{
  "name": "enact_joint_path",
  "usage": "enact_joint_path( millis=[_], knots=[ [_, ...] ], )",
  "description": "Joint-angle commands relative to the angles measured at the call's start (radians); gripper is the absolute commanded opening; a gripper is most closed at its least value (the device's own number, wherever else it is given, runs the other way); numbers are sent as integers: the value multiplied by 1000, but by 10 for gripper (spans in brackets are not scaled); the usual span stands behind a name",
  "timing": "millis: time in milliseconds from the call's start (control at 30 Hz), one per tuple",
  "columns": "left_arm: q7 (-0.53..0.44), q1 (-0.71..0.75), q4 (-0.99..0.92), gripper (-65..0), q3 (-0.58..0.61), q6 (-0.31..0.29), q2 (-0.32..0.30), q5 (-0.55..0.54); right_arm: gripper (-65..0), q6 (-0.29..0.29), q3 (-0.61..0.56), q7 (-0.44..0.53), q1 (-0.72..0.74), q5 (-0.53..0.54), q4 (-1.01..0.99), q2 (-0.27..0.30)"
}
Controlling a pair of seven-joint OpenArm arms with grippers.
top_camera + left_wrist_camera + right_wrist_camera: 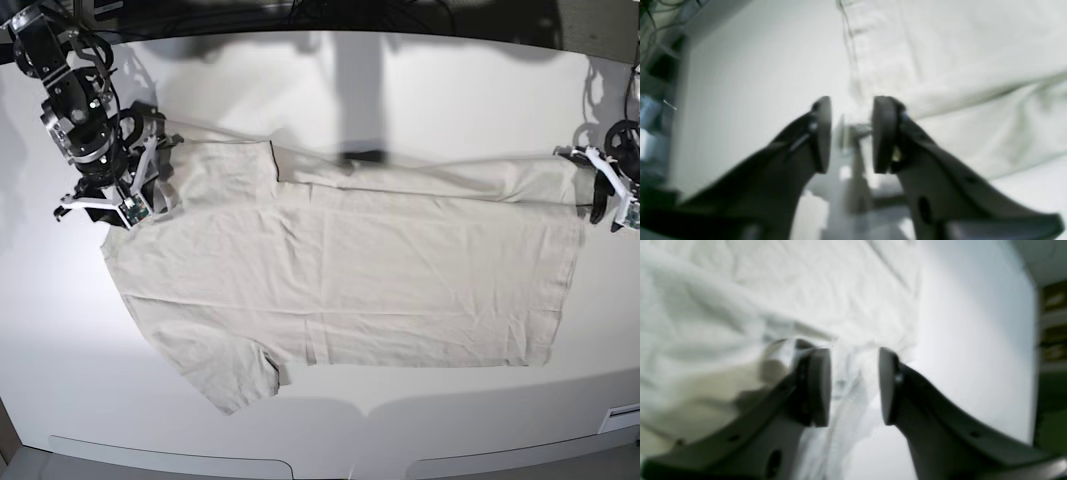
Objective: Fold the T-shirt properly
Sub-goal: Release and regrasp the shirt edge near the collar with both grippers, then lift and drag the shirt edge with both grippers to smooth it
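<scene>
T-shirt (350,275) lies flat on the white table (450,110), far long edge folded inward. Left gripper (851,133) and right gripper (855,385) stand parted, empty, at that fold's ends; both are closing to grasp the cloth

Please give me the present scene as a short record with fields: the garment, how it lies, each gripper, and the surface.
garment: T-shirt, pale beige, short sleeves
lay: spread flat, far long edge folded over toward the middle
left gripper: open, at the shirt's edge, holding nothing
right gripper: open, cloth lies between its fingers, not clamped
surface: white table
</scene>
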Motion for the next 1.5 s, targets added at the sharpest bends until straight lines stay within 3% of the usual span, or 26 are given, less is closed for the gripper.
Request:
enact_joint_path(
  millis=[0,100,200,433,700,900,1067,1267,1467],
  knots=[
    [3,-8,33,-535,-11,10,-20,-54,-519,-17,10,7,13,5,28,16],
    [109,-5,92,-650,-11,8,-20,-203,-650,-31,10,-28,13,19,60,8],
    [158,-3,128,-650,-11,5,-16,-326,-650,-58,10,-69,13,76,85,-21],
    [100,-3,93,-650,-11,5,69,-276,-650,-57,12,-109,13,141,85,-121],
    [12,-6,-56,-650,-11,5,72,-264,-650,-55,12,-151,-12,129,77,-200],
    [-40,-6,-183,-650,-11,4,72,-264,-650,-51,13,-156,-23,129,-11,-203],
    [-24,-5,-199,-650,-11,4,103,-212,-650,52,13,-225,-29,126,-22,-202],
    [26,-3,-199,-650,-11,5,167,-101,-650,60,23,-217,-82,121,-20,-173],
    [130,20,-198,-650,-12,8,163,-99,-650,60,85,-201,-175,141,2,-111]
  ],
)
